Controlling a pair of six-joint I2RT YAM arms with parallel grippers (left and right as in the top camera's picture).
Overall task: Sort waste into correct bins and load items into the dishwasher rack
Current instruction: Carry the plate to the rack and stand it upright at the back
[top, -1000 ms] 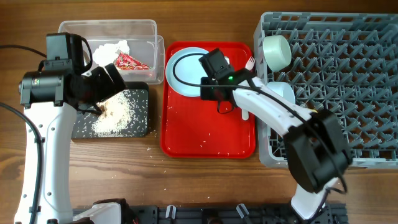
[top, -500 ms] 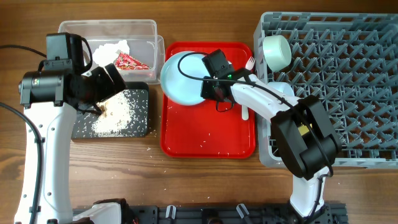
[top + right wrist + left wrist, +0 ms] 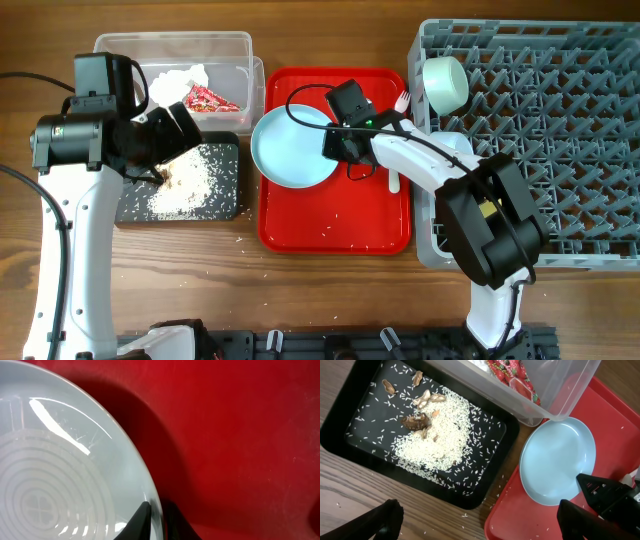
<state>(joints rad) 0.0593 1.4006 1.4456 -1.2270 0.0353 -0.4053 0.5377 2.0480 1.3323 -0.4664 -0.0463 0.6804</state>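
Observation:
My right gripper [image 3: 335,146] is shut on the right rim of the pale blue plate [image 3: 290,150] and holds it above the red tray's left rear part. The right wrist view shows the fingers [image 3: 156,516] pinching the plate's rim [image 3: 65,475]. The plate also shows in the left wrist view [image 3: 557,460]. My left gripper [image 3: 480,522] is open and empty above the black tub [image 3: 226,195]. That tub holds rice grains with brown bits [image 3: 185,185]. The clear tub [image 3: 232,48] holds white tissue [image 3: 185,78] and the red wrapper [image 3: 210,98]. The yellow cup is mostly hidden behind my right arm.
The red tray [image 3: 340,225] has scattered grains on it. The grey dishwasher rack [image 3: 560,130] stands at the right, with one pale bowl [image 3: 447,83] at its left edge and another [image 3: 458,148] below it. A white fork [image 3: 401,100] lies at the tray's right rear.
My right gripper has moved down and closed further, and the plate has shifted left and toward the front. The left arm has not moved.

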